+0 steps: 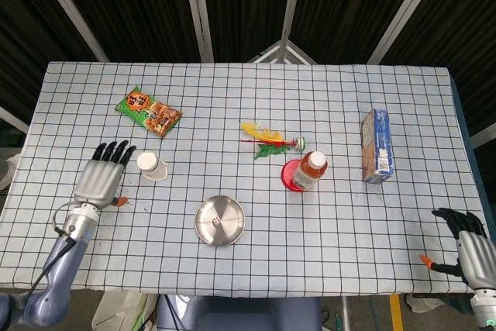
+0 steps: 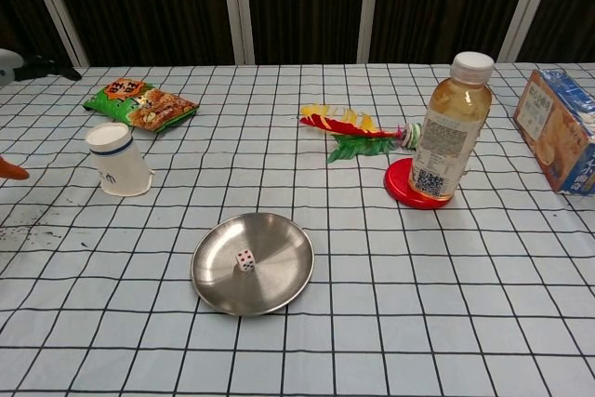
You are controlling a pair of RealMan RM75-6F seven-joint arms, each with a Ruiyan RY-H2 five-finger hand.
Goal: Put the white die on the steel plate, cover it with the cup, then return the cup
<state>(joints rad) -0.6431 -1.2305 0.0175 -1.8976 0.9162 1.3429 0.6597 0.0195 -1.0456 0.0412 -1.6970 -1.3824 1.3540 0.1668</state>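
The white die lies in the middle of the round steel plate, which also shows as the plate near the table's front. A white paper cup stands upside down left of the plate; from above the cup sits alone. My left hand hovers left of the cup with fingers spread, apart from it and holding nothing. At the chest view's left edge only a tip of the left hand shows. My right hand hangs off the table's front right corner, fingers loose and empty.
A snack packet lies behind the cup. A feathered shuttlecock, a drink bottle on a red coaster, and a blue carton occupy the middle and right.
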